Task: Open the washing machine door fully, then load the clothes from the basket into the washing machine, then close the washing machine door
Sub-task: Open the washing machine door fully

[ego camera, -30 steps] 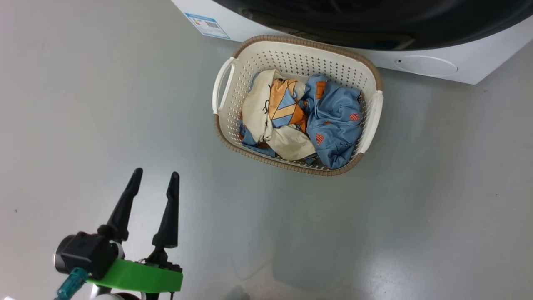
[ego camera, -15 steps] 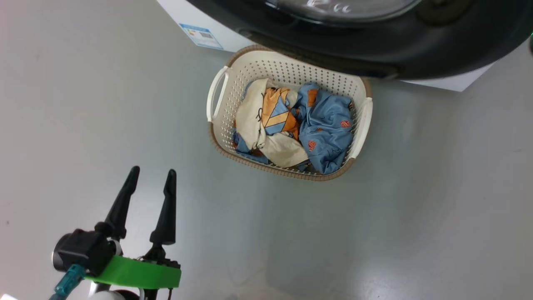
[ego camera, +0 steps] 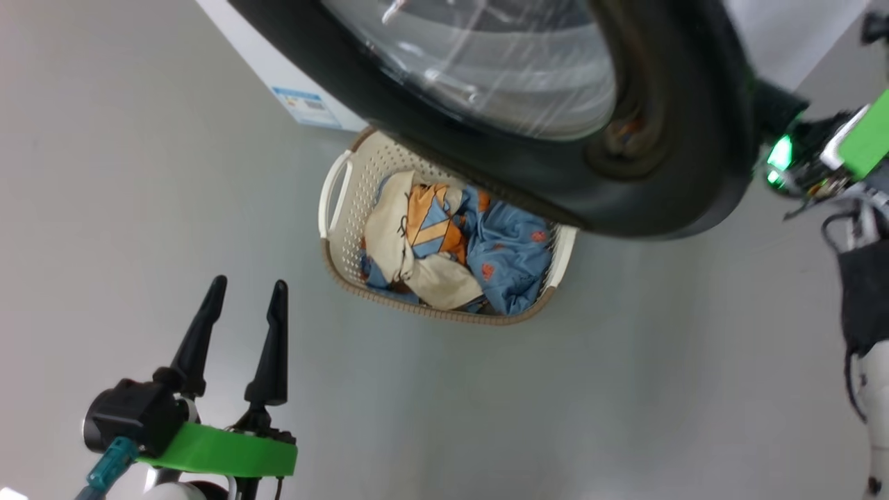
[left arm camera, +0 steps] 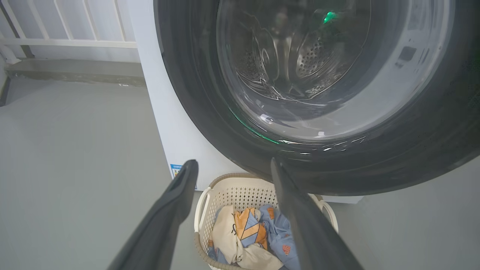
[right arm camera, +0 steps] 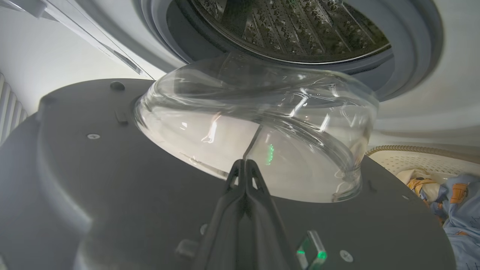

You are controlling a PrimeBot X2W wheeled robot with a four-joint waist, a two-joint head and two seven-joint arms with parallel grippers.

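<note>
— What did you count?

— One washing machine [left arm camera: 161, 105], one washing machine door [ego camera: 500, 90], one basket [ego camera: 351, 208] with two side handles, and two grippers. The clothes [ego camera: 451, 250] looked like three pieces, cream, orange-and-blue striped and light blue, all lying in the basket on the floor just in front of the machine.

— How were the grippers?

— The left gripper [ego camera: 249, 281] hung low at the left of the head view, well apart from the basket, its fingers spread wide and holding nothing. The right gripper [right arm camera: 244, 163] had its two fingers pressed together, with nothing between them, its tips at the door's inner face beside the foot of the glass bowl.

— What differed from a second earlier?

— The camera had shifted. Even so, the door had swung out from the machine: before, only its lower edge crossed the top of the head view; now it stood over the basket's far side. The right arm's green-lit wrist had come in at the right edge. The left gripper kept its spread.

— Anything hidden?

— The door covered the basket's far rim and the machine's lower front, leaving the blue label [ego camera: 305, 107] showing. In the head view the right fingers were behind the door. I couldn't tell whether their tips actually touched it.
</note>
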